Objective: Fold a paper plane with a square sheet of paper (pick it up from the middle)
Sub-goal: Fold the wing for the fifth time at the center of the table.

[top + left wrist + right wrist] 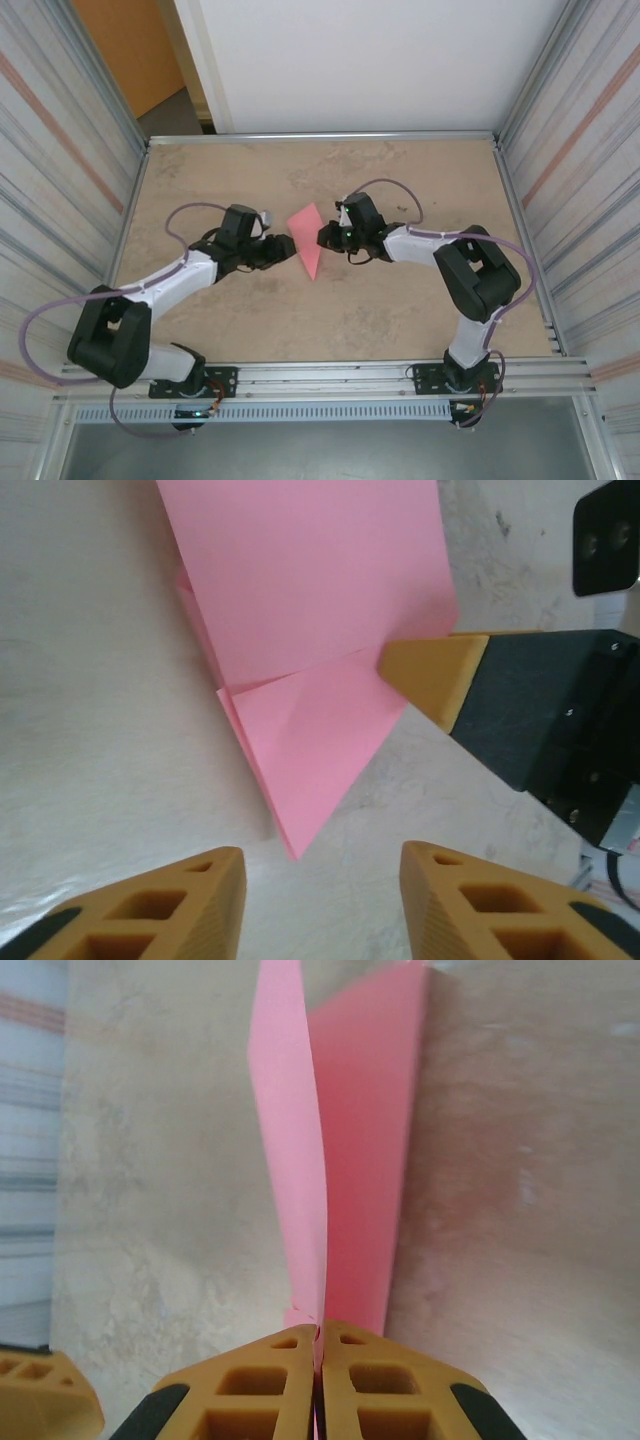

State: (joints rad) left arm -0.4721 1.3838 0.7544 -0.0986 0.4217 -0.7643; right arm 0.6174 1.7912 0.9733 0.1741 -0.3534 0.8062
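Note:
The pink sheet of paper (307,240) lies at the table's middle, folded into a long wedge whose point faces the near edge. In the left wrist view the paper (310,610) shows stacked layers and a diagonal flap, with its tip just ahead of my left gripper (320,865). That gripper is open, with nothing between its fingers. My right gripper (318,1335) is shut on the paper's edge (345,1140), and two layers rise apart above its fingertips. From above, the left gripper (283,250) and the right gripper (325,236) flank the paper.
Metal rails border the tan table (250,320) on all sides. Bare tabletop lies in front of and behind the paper. One orange finger of the right gripper (430,670) touches the paper's right edge in the left wrist view.

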